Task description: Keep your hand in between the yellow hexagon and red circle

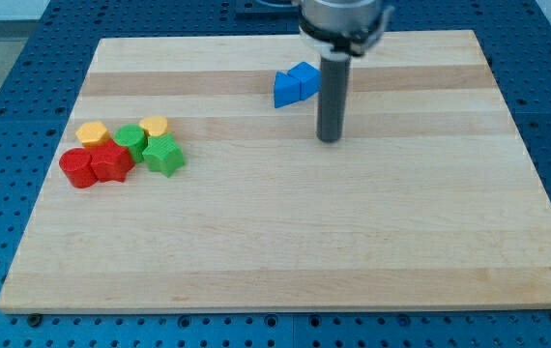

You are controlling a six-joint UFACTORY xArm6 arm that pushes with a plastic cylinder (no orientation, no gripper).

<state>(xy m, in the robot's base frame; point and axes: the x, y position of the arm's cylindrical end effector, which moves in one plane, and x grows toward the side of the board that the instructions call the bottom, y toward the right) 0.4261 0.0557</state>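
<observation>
The yellow hexagon (92, 132) and the red circle (77, 167) sit in a tight cluster at the view's left of the wooden board (285, 251), the hexagon just above the circle. My tip (329, 138) rests on the board far to the right of them, just right of and below two blue blocks (296, 84). The rod stands upright and touches no block.
In the same cluster are a red block (112, 161), a green block (130, 139), a green star-like block (163, 155) and a yellow heart-like block (155, 126). A blue perforated table surrounds the board.
</observation>
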